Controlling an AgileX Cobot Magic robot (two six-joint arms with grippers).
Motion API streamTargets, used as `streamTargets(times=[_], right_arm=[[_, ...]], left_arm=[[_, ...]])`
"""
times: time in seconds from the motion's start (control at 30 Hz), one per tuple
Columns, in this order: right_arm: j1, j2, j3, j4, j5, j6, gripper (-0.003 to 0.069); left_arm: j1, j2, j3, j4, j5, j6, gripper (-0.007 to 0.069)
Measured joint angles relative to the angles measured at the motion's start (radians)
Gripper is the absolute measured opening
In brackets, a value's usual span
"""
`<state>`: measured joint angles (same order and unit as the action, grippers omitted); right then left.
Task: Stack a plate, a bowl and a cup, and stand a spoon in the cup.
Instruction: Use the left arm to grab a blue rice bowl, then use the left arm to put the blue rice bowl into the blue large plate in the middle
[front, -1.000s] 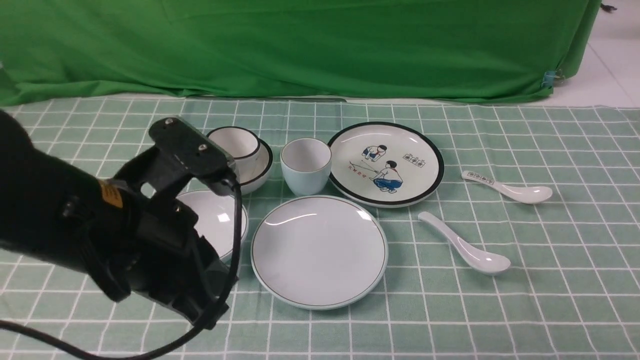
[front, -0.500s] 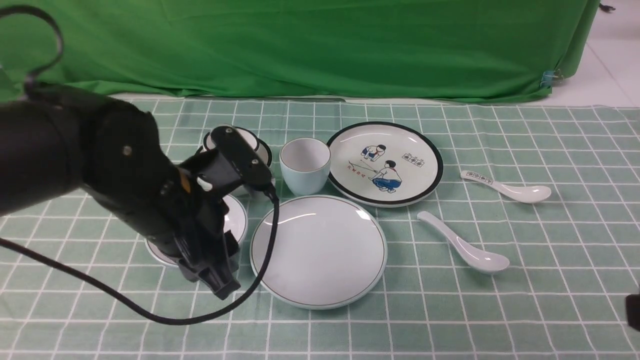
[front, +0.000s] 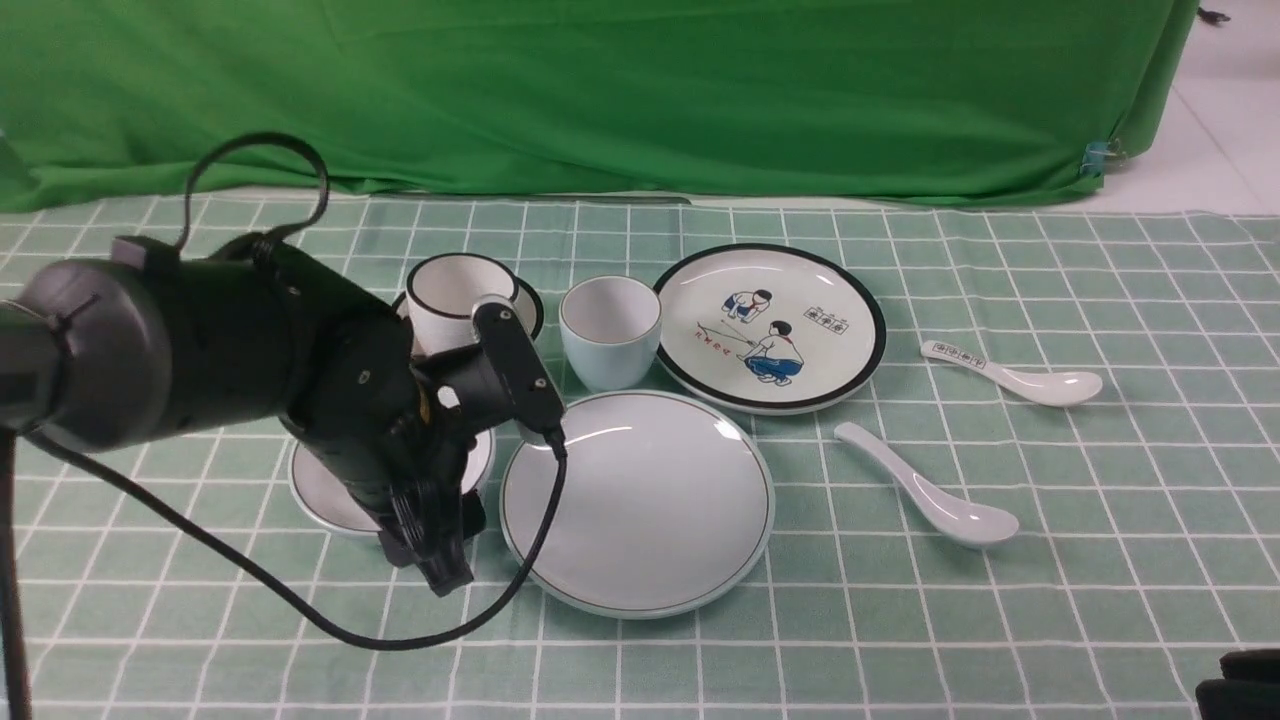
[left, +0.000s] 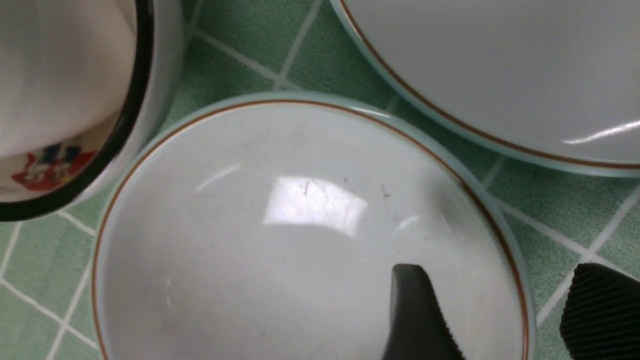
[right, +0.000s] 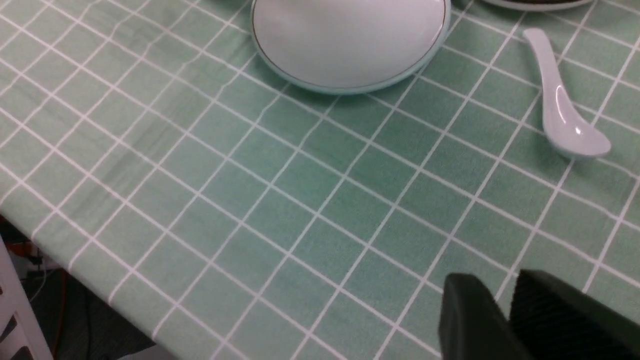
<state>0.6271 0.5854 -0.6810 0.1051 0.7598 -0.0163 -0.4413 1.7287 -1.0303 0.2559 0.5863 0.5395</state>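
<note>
The plain plate (front: 640, 500) lies at the middle front, and its rim also shows in the left wrist view (left: 500, 60). The plain bowl (front: 320, 490) sits just left of it, mostly hidden by my left arm. My left gripper (front: 440, 550) is open astride the bowl's right rim (left: 500, 240), with one finger (left: 415, 315) inside and the other (left: 600, 310) outside. The pale blue cup (front: 611, 330) stands behind the plate. To the plate's right lies the plain white spoon (front: 930, 490). My right gripper (right: 495, 287) hovers high near the front right, its jaws narrowly apart and empty.
A black-rimmed cup (front: 455, 290) sits in a black-rimmed bowl (front: 528, 312) at the back left, close to my left arm. The cartoon plate (front: 850, 290) and a marked spoon (front: 1010, 372) lie at the back right. The table's front edge (right: 75, 250) shows in the right wrist view.
My left arm has swung in and down over the plain bowl, and its jaws have opened. A dark part of the right arm has come into the lower right corner.
</note>
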Motion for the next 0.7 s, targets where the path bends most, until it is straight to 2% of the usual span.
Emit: streamTargets(times=[0.2,0.27,0.4,0.5,0.6,0.7], right_arm=[[0.000,0.000,0.006,0.000,0.002,0.004,0.0167],[0.000,0.000,0.006,0.000,0.002,0.004,0.0167],[0.000,0.000,0.006,0.000,0.002,0.004,0.0167],[0.000,0.000,0.006,0.000,0.002,0.004,0.0167],[0.000,0.000,0.006,0.000,0.000,0.004,0.0167],[0.000,0.000,0.006,0.000,-0.010,0.004,0.0167]], left_arm=[[0.002,0.033,0.000,-0.042,0.007,-0.045,0.0103],[0.003,0.033,-0.002,-0.043,0.009,-0.069,0.0050],[0.003,0.029,-0.012,-0.039,0.039,-0.097,0.0034],[-0.011,-0.004,-0.012,-0.055,0.120,-0.106,0.0030],[-0.064,-0.089,-0.010,-0.105,0.186,-0.123,0.0026],[-0.148,-0.155,-0.018,-0.121,0.163,-0.123,0.0026]])
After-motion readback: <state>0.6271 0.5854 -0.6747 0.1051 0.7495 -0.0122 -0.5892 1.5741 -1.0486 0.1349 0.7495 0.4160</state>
